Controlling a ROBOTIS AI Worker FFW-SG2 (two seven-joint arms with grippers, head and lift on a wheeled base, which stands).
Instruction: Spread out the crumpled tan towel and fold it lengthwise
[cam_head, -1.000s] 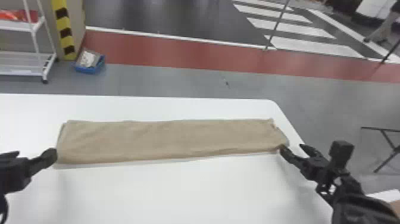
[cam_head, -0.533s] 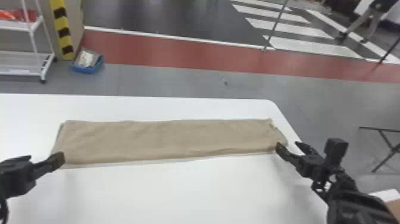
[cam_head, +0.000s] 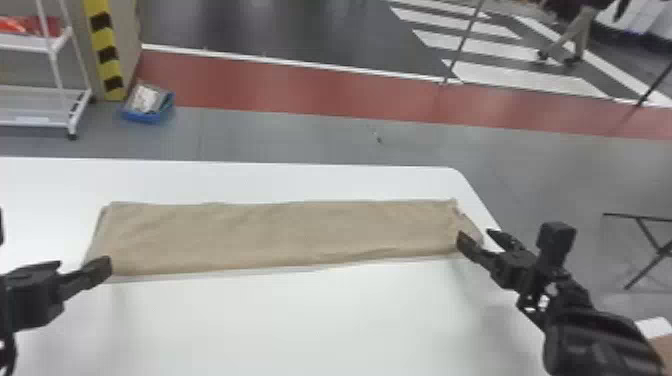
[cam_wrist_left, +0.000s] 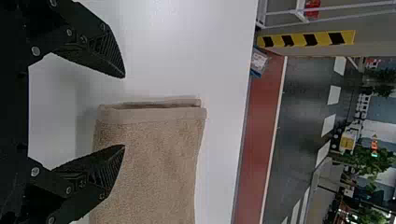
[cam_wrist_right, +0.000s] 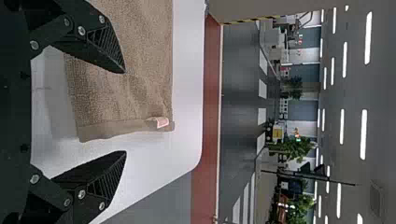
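I saw the white desk (cam_head: 320, 325), with the tan towel (cam_head: 280, 235) lying flat on it in a long strip. Its long way ran side to side, ends pointing left and right. The left gripper (cam_head: 85, 265) and right gripper (cam_head: 475, 235), by those ends, were spread wide. I couldn't tell if they touched it.

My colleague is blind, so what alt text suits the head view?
A tan cloth towel, folded into a long flat strip, lies across a white table. An open black left gripper is at its left end, an open black right gripper at its right.
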